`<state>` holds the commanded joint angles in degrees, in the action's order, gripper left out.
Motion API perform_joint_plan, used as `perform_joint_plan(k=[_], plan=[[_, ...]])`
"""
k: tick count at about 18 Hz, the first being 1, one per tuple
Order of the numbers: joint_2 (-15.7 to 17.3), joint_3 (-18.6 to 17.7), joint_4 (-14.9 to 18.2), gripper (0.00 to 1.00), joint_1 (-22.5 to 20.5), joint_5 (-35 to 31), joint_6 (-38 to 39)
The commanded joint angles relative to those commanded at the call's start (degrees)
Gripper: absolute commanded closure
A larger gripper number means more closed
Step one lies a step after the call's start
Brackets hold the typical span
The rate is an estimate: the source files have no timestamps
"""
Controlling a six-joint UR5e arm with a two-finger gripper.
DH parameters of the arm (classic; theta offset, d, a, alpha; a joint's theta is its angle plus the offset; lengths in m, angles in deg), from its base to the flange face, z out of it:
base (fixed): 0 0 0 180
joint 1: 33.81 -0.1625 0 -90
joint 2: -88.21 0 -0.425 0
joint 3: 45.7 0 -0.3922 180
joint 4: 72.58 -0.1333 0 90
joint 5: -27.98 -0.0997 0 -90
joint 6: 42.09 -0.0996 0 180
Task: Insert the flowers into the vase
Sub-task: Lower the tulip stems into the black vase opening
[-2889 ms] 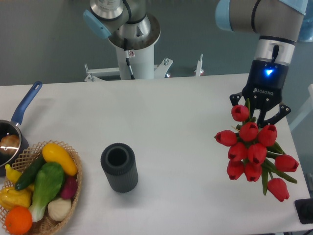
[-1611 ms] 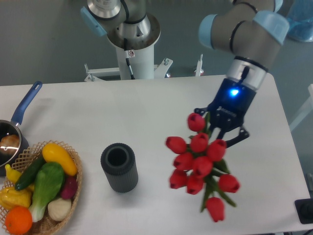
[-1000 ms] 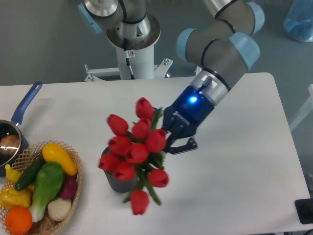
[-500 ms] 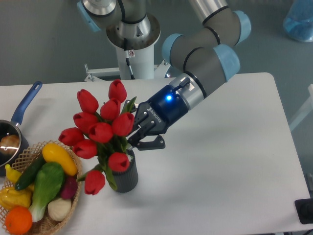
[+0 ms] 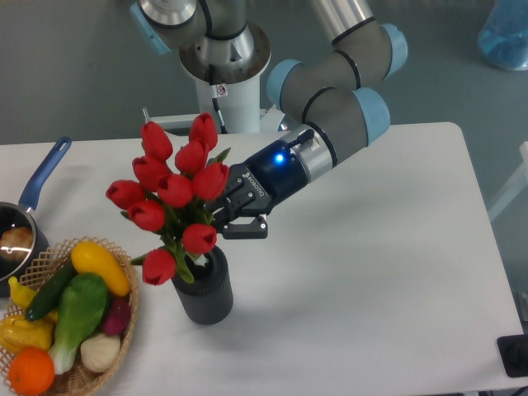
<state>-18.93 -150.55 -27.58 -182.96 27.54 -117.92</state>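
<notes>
Your gripper (image 5: 223,218) is clamped on the flowers (image 5: 176,190), holding the bunch tilted left, stems at the mouth of the vase (image 5: 208,299), which stands toward the worktop's (image 5: 371,272) front-left, beside the basket (image 5: 131,285).

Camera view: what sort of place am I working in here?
Probably a robotics lab: a white table, the arm's pedestal behind it, and staged props, a basket of produce, flowers and a vase.
</notes>
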Motion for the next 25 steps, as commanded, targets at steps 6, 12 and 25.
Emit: perform_joint_plan(k=[6, 12, 25], plan=[[-0.35, -1.67, 0.0, 0.78, -0.18, 3.87, -2.82], [-0.7, -1.67, 0.09, 0.78, -0.35, 3.87, -4.93], [-2.72, -1.85, 0.18, 0.78, -0.44, 3.6, -6.25]])
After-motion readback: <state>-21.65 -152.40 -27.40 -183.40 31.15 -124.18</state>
